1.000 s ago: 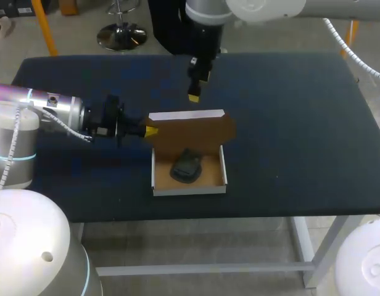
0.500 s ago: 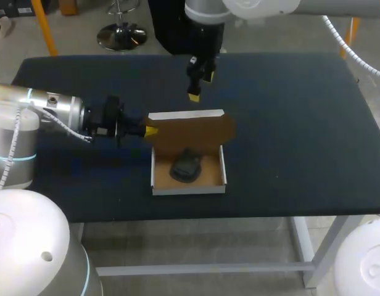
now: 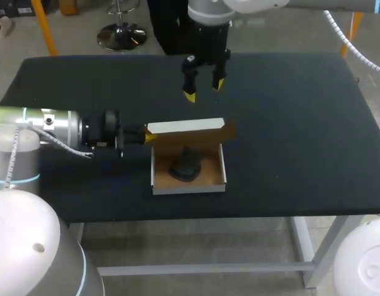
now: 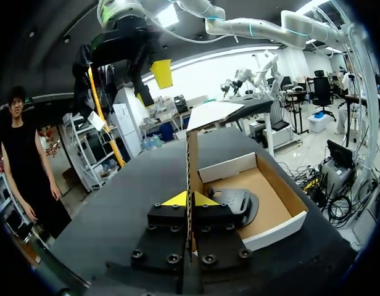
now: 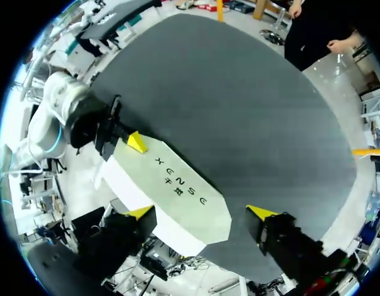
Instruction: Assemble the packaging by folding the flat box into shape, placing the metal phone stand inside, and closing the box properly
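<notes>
Dark table [image 3: 301,123] holds the box [image 3: 189,190], stand [image 3: 185,166] already inside. My left gripper [image 3: 150,134] grips the raised lid [image 3: 187,127]; right gripper [image 3: 203,90] hangs spread above. Closing step: next I'd fold the lid down.

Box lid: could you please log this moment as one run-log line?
left end effector: shut on lid, lid raised | right end effector: open, above lid, not touching | phone stand: inside box
</notes>
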Controlling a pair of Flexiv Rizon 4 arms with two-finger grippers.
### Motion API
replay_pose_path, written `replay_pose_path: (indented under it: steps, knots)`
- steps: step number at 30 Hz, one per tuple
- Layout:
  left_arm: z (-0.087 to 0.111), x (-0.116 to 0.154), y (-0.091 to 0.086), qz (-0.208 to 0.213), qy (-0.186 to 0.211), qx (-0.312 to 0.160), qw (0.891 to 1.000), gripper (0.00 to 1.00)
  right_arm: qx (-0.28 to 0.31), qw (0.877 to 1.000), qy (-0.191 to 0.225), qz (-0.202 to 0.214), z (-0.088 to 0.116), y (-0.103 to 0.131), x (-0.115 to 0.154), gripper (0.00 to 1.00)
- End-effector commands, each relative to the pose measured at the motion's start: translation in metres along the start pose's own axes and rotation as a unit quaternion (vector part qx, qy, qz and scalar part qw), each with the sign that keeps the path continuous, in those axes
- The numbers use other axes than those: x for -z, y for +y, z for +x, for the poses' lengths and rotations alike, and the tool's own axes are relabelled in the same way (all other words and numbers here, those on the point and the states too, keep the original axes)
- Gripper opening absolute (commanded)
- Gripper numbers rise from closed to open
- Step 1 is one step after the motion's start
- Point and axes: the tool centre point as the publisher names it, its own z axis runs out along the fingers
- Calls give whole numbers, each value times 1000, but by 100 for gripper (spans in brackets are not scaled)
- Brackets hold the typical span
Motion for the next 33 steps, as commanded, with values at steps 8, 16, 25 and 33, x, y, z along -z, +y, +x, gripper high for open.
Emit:
replay_pose_path:
  steps: [8,16,25,33]
  knots:
    - [14,1,0,4,-38,-42,998,0,-94,995,-26,-23,-7,-19,-4,100]
    - [14,-2,1,-3,-43,-72,996,0,-98,994,-40,-24,-6,-20,-4,100]
    - [18,-4,0,-13,-43,-111,993,0,-98,994,-40,-24,-6,-20,-4,100]
    - [21,-4,2,-14,-48,-125,991,0,-192,981,3,32,-5,-22,-19,100]
